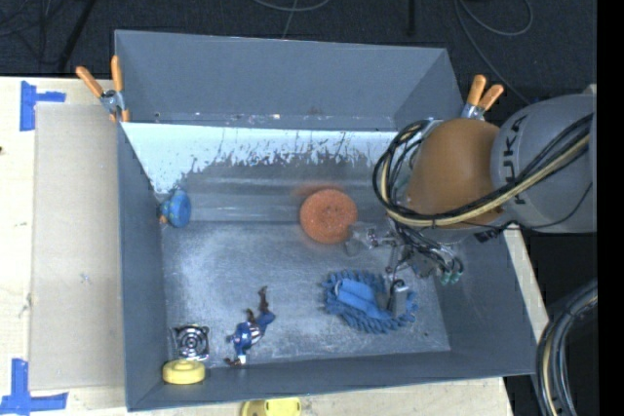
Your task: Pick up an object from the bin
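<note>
The hand [397, 295] is hanging low at four o'clock in the bin [283, 83], over the right side of a blue frilly thing [353, 300]. An orange round sponge [327, 214] is lying at that thing's eleven o'clock, apart from it. A small blue ball [177, 208] is resting at nine o'clock. A yellow disc [183, 371], a metal coil [191, 340] and a little blue figure [246, 334] are lying around seven.

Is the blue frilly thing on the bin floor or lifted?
On the floor: the blue frilly thing lies spread flat, the gripper over one end.
</note>
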